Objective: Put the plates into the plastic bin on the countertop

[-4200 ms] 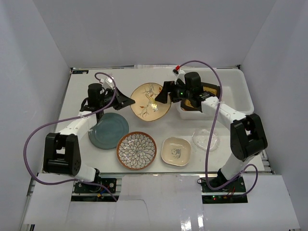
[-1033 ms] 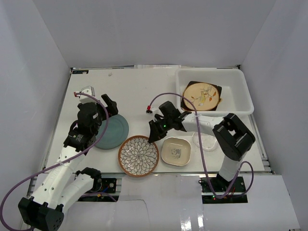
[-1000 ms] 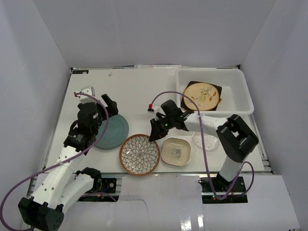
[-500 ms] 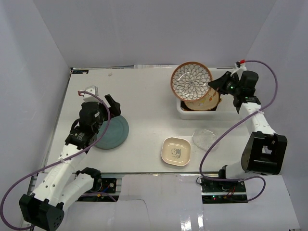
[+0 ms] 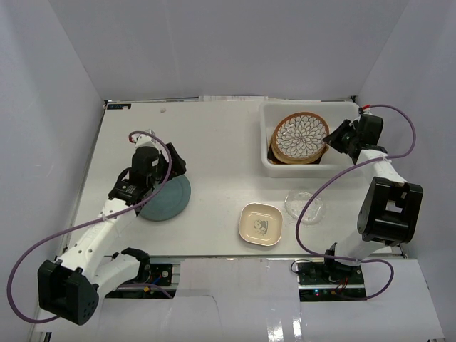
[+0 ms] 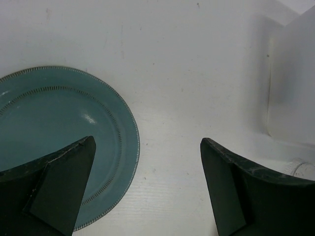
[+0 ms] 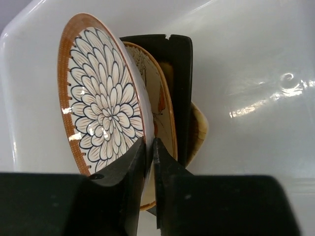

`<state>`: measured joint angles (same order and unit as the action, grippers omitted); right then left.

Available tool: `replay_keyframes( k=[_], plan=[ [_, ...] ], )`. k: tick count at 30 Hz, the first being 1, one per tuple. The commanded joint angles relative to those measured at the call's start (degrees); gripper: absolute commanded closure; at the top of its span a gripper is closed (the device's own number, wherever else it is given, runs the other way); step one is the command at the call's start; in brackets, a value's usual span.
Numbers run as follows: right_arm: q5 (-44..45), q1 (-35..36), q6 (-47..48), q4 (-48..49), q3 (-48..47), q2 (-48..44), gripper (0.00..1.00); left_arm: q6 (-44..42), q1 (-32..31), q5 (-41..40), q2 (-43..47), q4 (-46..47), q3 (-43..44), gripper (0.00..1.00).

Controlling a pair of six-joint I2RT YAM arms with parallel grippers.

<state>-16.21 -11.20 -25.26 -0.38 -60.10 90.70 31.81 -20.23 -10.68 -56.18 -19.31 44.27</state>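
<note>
right claw (image 7: 149, 145) clamped on the petal plate (image 7: 101, 98) rim inside the bin (image 7: 246, 49); left claw (image 6: 146, 141) spread wide over the teal plate (image 6: 49, 113)

White countertop (image 5: 214, 135) carries the plastic bin (image 5: 265, 135), teal plate (image 5: 171, 203), cream rounded-square plate (image 5: 260, 224) and clear glass plate (image 5: 305, 206).

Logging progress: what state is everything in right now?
White translucent plastic bin: partly filled.
Brown-rimmed petal-patterned plate: gripped at rim, inside bin.
Cream round bird plate: in bin.
Black square plate: in bin.
Teal round plate: flat on white countertop.
Cream rounded-square plate: on countertop.
Clear glass plate: on countertop.
Left tool: open.
Right tool: shut on petal plate.
</note>
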Motion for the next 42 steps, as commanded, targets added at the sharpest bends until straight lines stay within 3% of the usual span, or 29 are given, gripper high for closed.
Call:
replay_keyframes(
  k=[1,2,3,5,8,9,12,17,21,29,35,40,42],
  plan=[
    [-2.9,0.3,-1.5,8.6,-0.8,-1.0,0.79,3.0,-0.1,-0.9,-1.0,-3.7,-0.5,0.02],
    [-3.3,0.3,-1.5,8.9,-0.2,-0.8,0.73,3.3,0.0,-2.2,-1.4,-5.3,-1.2,0.02],
    [-4.2,0.3,-1.5,9.3,0.2,-0.7,0.59,4.0,0.5,-3.2,-1.7,-6.6,-2.0,0.02],
    [-4.9,0.3,-1.2,9.8,1.3,-1.5,0.43,5.4,2.0,-5.4,-2.1,-10.7,-2.6,0.02],
    [-6.9,0.3,-1.5,12.3,3.6,-4.3,0.29,7.5,9.1,-1.0,-0.5,-13.2,-4.1,0.02],
    [-8.1,0.4,-1.5,12.6,4.7,-5.1,0.21,8.3,14.2,0.6,-0.2,-13.4,-5.8,0.02],
    [-11.7,0.9,-1.6,14.4,7.1,-8.6,0.13,9.6,24.4,6.9,-0.9,-15.2,-8.0,0.02],
    [-15.2,2.3,-0.4,15.5,7.1,-12.8,0.12,14.6,28.0,8.1,0.1,-14.4,-11.9,0.02],
    [-20.0,4.4,-1.4,17.7,7.1,-13.7,0.12,17.8,31.6,14.3,0.1,-11.4,-17.1,0.02],
    [-21.6,7.0,-1.8,18.6,7.3,-13.1,0.13,25.7,34.5,23.3,3.4,4.0,-30.7,0.12],
    [-21.2,11.5,-1.6,18.8,7.4,-14.0,0.14,32.2,34.5,28.0,4.3,22.2,-41.3,0.37],
    [-19.7,21.8,-0.4,17.8,6.5,-13.4,0.13,33.2,34.4,28.3,4.9,33.9,-46.5,0.61],
    [-17.7,28.0,1.1,16.3,5.8,-12.7,0.14,33.1,34.5,28.3,4.0,40.0,-47.8,0.64]
  ],
)
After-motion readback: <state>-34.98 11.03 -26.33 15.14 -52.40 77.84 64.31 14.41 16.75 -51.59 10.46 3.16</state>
